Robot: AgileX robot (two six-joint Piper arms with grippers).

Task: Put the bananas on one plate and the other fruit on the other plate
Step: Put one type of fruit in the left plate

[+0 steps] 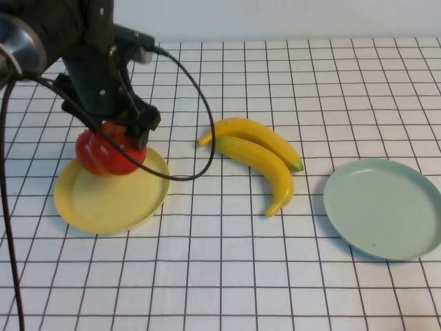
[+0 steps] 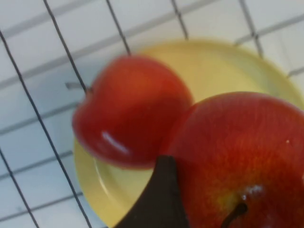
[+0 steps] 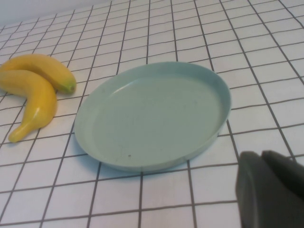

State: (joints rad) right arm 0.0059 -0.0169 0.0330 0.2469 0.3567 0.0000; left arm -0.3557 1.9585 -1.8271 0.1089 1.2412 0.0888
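My left gripper is over the yellow plate and is shut on a red apple, held low over the plate's far side. One dark finger shows beside that apple. The second red apple lies on the plate next to it, touching it. In the high view both apples read as one red mass under the gripper. Two yellow bananas lie side by side on the table's middle. The pale blue-green plate is empty at the right. My right gripper is shut and empty, near that plate.
The table is a white cloth with a black grid. The left arm's black cable hangs in a loop in the air between the yellow plate and the bananas. The right arm is out of the high view.
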